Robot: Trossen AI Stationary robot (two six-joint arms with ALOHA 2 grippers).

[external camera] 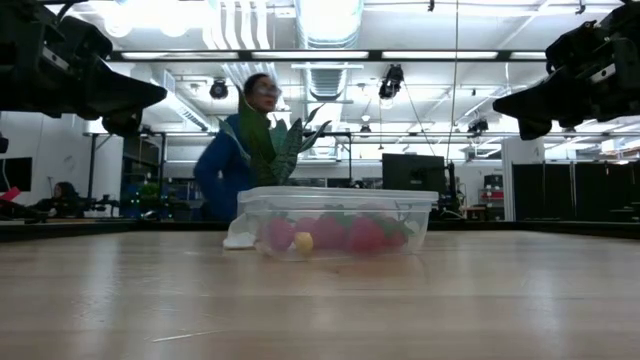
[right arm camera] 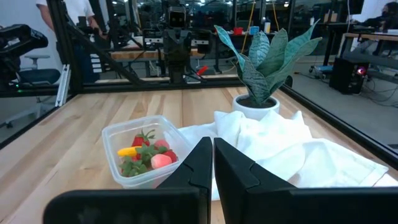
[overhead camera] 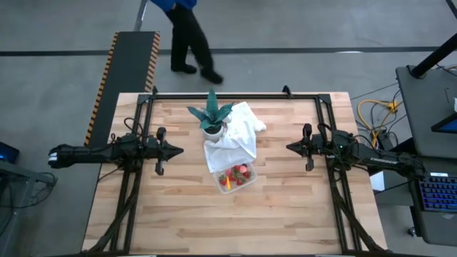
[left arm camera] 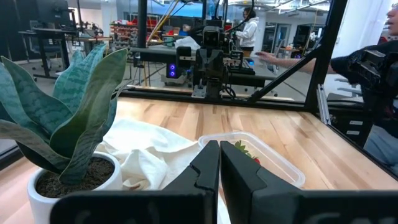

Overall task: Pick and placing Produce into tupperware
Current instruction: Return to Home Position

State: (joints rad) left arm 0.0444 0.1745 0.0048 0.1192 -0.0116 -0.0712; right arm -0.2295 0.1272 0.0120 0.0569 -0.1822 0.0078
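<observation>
**A:** Which step is this?

**B:** Packing looks finished. The produce [right arm camera: 147, 155] lies inside the tupperware [external camera: 340, 192], mid-table against the white cloth [overhead camera: 239, 135]. I see no loose pieces on the table [overhead camera: 285, 214], though the cloth's folds might hide one.

**A:** And the arms?

**B:** Left gripper [overhead camera: 178, 150] and right gripper [overhead camera: 289, 147] hang at opposite sides, well apart from it, fingers pressed together on nothing. I'd say the only move left is parking at home, with no grasp needed.
</observation>
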